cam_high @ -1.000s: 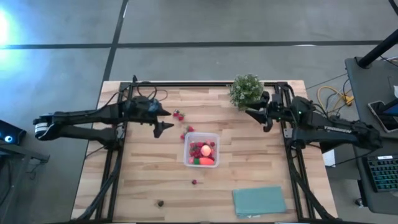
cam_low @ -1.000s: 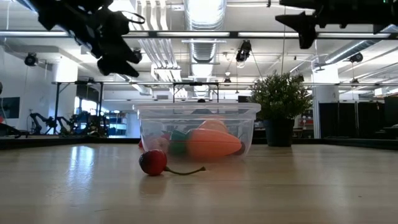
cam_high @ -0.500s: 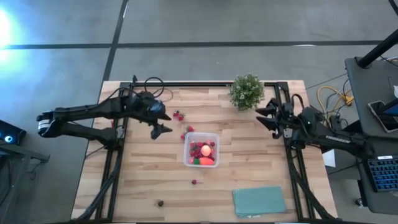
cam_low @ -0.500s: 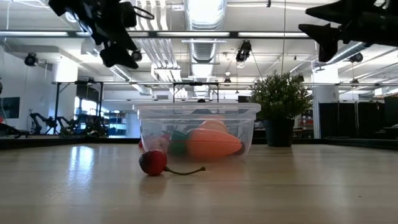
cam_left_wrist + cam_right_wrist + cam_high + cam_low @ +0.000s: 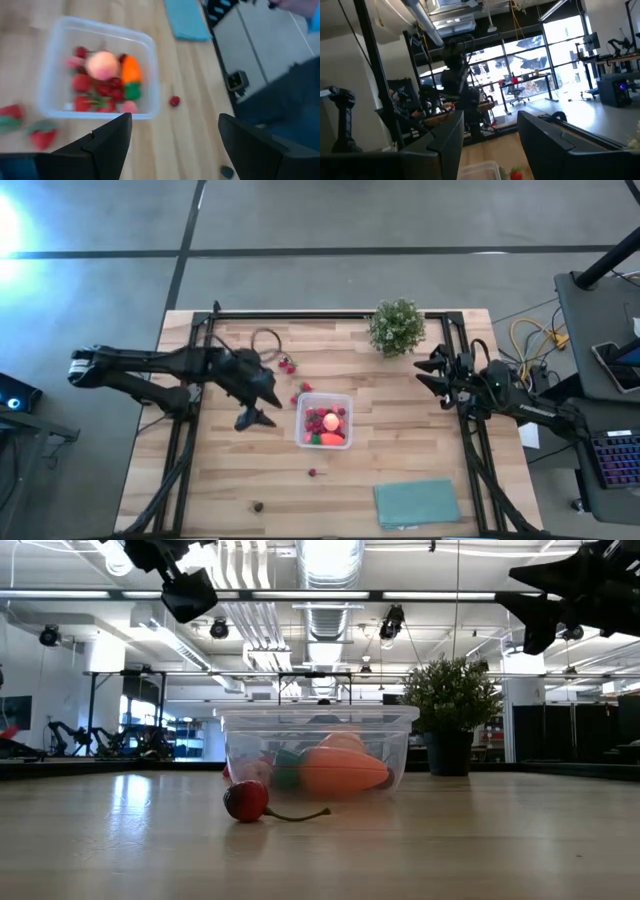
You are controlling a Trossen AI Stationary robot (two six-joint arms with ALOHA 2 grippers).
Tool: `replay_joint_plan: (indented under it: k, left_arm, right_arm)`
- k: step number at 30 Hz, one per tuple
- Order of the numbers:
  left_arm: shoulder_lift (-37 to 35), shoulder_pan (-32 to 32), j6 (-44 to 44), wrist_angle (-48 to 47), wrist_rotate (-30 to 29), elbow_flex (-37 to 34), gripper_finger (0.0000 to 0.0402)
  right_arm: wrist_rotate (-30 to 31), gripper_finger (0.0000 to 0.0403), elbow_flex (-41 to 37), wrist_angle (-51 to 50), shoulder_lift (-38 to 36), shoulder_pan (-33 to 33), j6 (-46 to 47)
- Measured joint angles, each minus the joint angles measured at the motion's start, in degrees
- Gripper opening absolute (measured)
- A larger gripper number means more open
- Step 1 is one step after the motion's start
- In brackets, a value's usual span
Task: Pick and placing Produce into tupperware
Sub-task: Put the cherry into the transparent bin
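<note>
The clear square tupperware (image 5: 323, 420) stands mid-table and holds a pink-orange ball (image 5: 102, 65), an orange piece with a green end (image 5: 131, 72) and several red strawberries. Loose strawberries (image 5: 287, 365) lie on the table on its far-left side. A small red cherry (image 5: 312, 473) lies on its near side and also shows in the low view (image 5: 247, 800). My left gripper (image 5: 257, 407) hovers open and empty just left of the tupperware, and shows in its own wrist view (image 5: 175, 150). My right gripper (image 5: 430, 372) is open and empty, up in the air at the table's right edge.
A bushy green potted plant (image 5: 397, 326) stands at the far edge, right of centre. A flat teal cloth (image 5: 415, 502) lies near the front right corner. A small dark object (image 5: 258, 506) lies near the front edge. A cable loop (image 5: 266, 340) is part of my left arm.
My left gripper has gone toward the table's near edge, from beside the loose strawberries to the tupperware's left side, still open and empty. My right gripper has drawn back toward the table's right edge, away from the plant. The produce and the tupperware have not moved.
</note>
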Motion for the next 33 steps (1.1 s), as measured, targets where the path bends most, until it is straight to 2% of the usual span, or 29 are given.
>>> replay_joint_plan:
  k: [3, 8, 12, 17, 25, 28, 31, 33]
  left_arm:
    - [3.6, -3.8, 0.0, 0.0, 0.1, 1.2, 0.0283]
    - [9.3, -7.4, -0.2, 3.7, 1.0, 1.6, 0.0283]
    - [11.2, -9.5, -1.5, 7.1, 4.2, 1.6, 0.0283]
    - [10.8, -13.9, -7.7, 5.7, 4.2, 1.1, 0.0283]
    - [8.8, -23.3, -12.2, 2.5, -6.2, -0.2, 0.0283]
    - [8.8, -27.4, -14.8, 1.6, -12.0, -0.3, 0.0283]
    - [8.9, -31.5, -19.4, 3.7, -18.1, -0.3, 0.0283]
    - [8.9, -33.4, -21.1, 9.1, -18.3, -0.3, 0.0283]
  right_arm:
    - [0.6, 0.0178, 0.0, -0.7, -0.1, 0.0, -0.4]
    - [3.1, 0.0178, 0.0, -4.8, 0.4, 0.0, 4.2]
    - [3.1, 0.0178, 0.0, -6.6, 1.6, 0.0, 8.9]
    - [3.1, 0.0178, 0.0, -6.9, 3.1, 0.0, 11.7]
    - [3.1, 0.0178, 0.0, -7.3, 3.7, 0.0, 11.7]
    - [3.1, 0.0178, 0.0, -7.4, 3.7, 0.0, 11.7]
    - [3.1, 0.0178, 0.0, -7.3, 3.8, 0.0, 11.7]
    - [3.1, 0.0178, 0.0, -7.4, 3.8, 0.0, 11.7]
